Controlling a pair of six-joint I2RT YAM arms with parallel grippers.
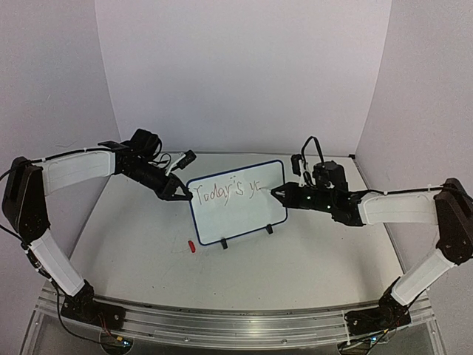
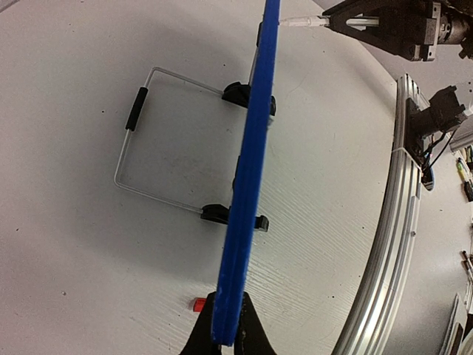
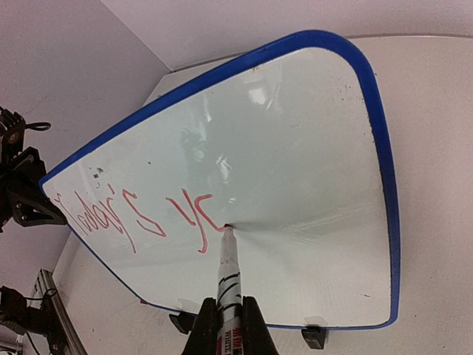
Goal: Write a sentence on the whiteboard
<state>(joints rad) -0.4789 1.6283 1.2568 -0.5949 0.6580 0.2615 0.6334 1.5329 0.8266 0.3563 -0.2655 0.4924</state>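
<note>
The whiteboard [image 1: 236, 203] stands upright mid-table on two black feet, blue-framed. The sentence [image 1: 230, 190] reads "Today's y" plus a started letter, in red. My left gripper [image 1: 182, 194] is shut on the board's left edge; in the left wrist view its jaws pinch the blue frame [image 2: 247, 185] edge-on. My right gripper [image 1: 284, 195] is shut on a marker [image 3: 230, 285], whose tip touches the board face [image 3: 295, 148] just right of the last stroke [image 3: 194, 212].
A small red marker cap [image 1: 190, 246] lies on the table to the left of the board's left foot. A wire stand [image 2: 140, 140] props the board from behind. The aluminium rail [image 1: 222, 319] runs along the near table edge.
</note>
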